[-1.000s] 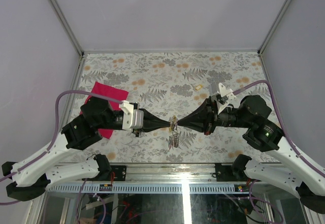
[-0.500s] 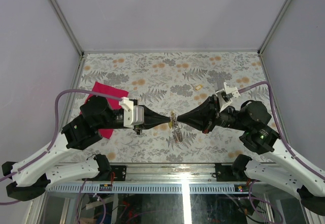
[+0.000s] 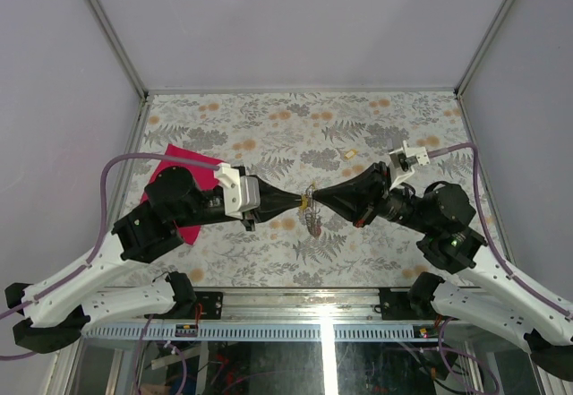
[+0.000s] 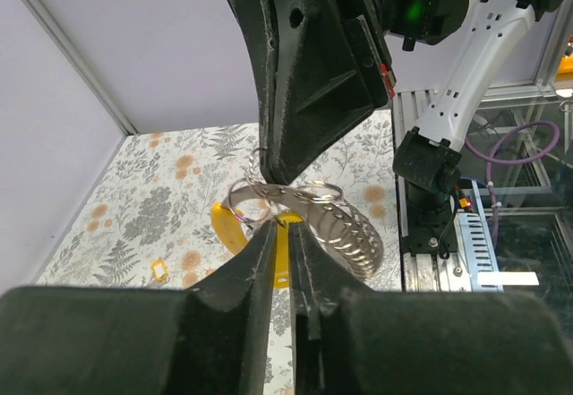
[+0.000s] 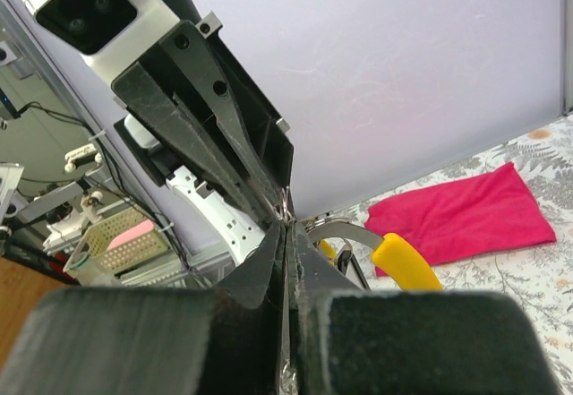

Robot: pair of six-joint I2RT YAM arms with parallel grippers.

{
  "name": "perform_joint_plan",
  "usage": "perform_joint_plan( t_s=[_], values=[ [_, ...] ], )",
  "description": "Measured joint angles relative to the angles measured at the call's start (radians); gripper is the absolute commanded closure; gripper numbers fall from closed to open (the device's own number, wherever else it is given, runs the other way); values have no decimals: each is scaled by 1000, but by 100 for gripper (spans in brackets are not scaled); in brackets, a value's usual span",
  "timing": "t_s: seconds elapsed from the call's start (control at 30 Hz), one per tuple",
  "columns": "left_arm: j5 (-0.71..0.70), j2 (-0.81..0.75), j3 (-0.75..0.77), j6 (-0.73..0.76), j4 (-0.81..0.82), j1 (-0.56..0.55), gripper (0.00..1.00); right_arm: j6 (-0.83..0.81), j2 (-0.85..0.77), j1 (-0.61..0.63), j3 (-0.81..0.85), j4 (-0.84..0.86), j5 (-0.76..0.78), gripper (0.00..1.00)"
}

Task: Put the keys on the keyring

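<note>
In the top view my left gripper (image 3: 302,201) and right gripper (image 3: 316,200) meet tip to tip above the table, the keyring (image 3: 309,201) between them. A bunch of keys (image 3: 312,224) hangs below it. In the left wrist view the thin keyring (image 4: 300,192) lies at my left gripper's (image 4: 285,227) tips, whose jaws stand a narrow slit apart. A yellow-capped key (image 4: 230,225) and a ribbed metal coil (image 4: 351,236) hang behind. My right gripper (image 5: 286,225) is shut on the ring wire, with a yellow key (image 5: 407,265) beside it.
A red cloth (image 3: 182,193) lies on the flowered table under the left arm. One small yellow-capped key (image 3: 349,153) lies loose on the table behind the right gripper. Grey walls close in the table on three sides.
Both grippers have carried the ring and hanging keys a little farther from the arm bases. The left jaws have parted slightly.
</note>
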Motion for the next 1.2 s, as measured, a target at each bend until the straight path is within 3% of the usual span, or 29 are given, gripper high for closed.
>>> perform_joint_plan(
  t_s=[0.13, 0.47, 0.87, 1.2],
  values=[
    [-9, -5, -10, -14, 13, 0, 77, -4, -12, 0, -10, 35, 14, 100],
    [-60, -98, -90, -122, 164, 0, 71, -157, -65, 0, -16, 35, -47, 100],
    [2, -40, -129, -275, 398, 0, 70, -320, -69, 0, -5, -50, -106, 100],
    [43, 0, -158, -332, 445, 0, 73, -337, -81, 0, 1, -51, -111, 100]
  ],
)
